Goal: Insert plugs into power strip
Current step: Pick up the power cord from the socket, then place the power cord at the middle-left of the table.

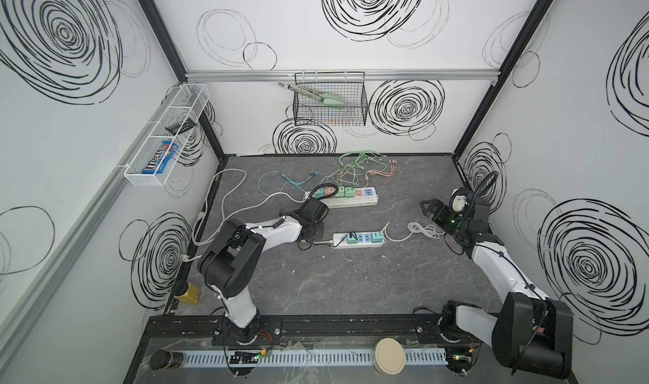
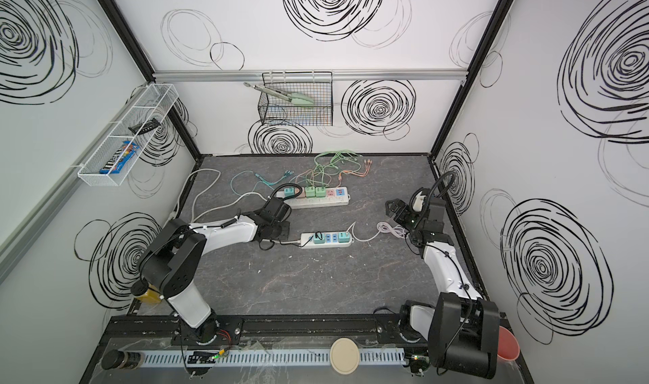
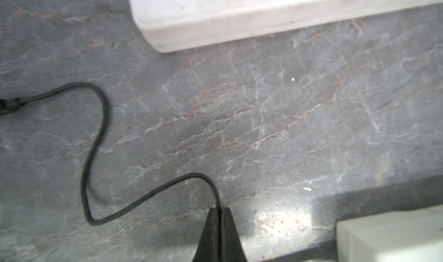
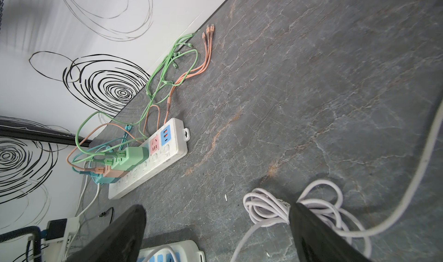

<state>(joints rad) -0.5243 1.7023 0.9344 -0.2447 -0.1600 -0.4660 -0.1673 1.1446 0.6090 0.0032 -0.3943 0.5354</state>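
The left gripper (image 3: 219,211), jaws pressed together, pinches a thin black cable (image 3: 96,141) low over the grey bench (image 1: 351,287), between the near power strip (image 1: 338,239) and the far power strip (image 1: 354,200). A teal plug (image 1: 319,192), a pink plug (image 1: 329,190) and two mint green plugs (image 1: 346,191) stand side by side in the far strip. The right gripper (image 1: 426,206), jaws spread and empty, hangs near a coiled pale cable (image 1: 423,230).

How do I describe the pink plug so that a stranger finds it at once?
Look at the white power strip nearer the back wall. Four plugs stand in a row on it. The pink plug is the only pink cube, between the teal plug and two mint green plugs.
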